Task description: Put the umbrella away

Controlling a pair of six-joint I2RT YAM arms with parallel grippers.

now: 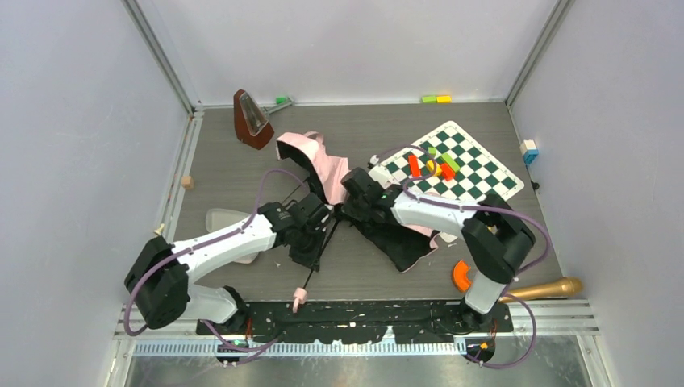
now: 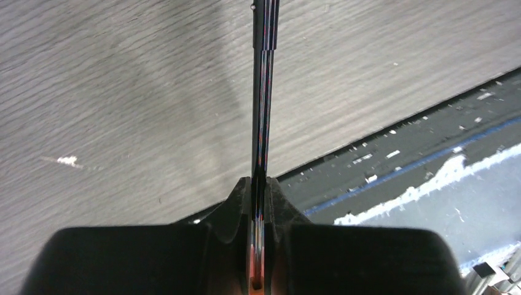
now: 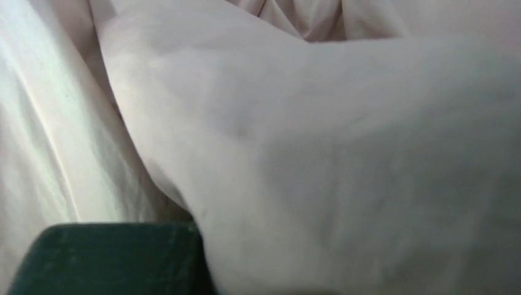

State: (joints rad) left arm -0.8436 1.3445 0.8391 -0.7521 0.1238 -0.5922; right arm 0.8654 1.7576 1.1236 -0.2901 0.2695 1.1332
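Observation:
The umbrella lies half folded in the middle of the table. Its pale pink and black canopy [image 1: 327,171] is bunched up, with more black fabric [image 1: 399,242] to the right. Its thin dark shaft [image 1: 321,246] runs down to the pink handle [image 1: 299,299] near the front edge. My left gripper [image 1: 310,242] is shut on the shaft [image 2: 263,110], which passes straight between the jaws [image 2: 261,184]. My right gripper [image 1: 351,197] is pushed into the canopy. Pale pink fabric [image 3: 319,153] fills the right wrist view. It leaves only one dark finger [image 3: 110,258] showing, so the jaws are hidden.
A brown metronome [image 1: 252,119] stands at the back left. A chessboard [image 1: 484,173] with coloured blocks [image 1: 435,165] lies at the back right. A pale dish [image 1: 226,222] lies under the left arm. An orange piece [image 1: 460,276] and a gold microphone [image 1: 548,288] lie at the front right.

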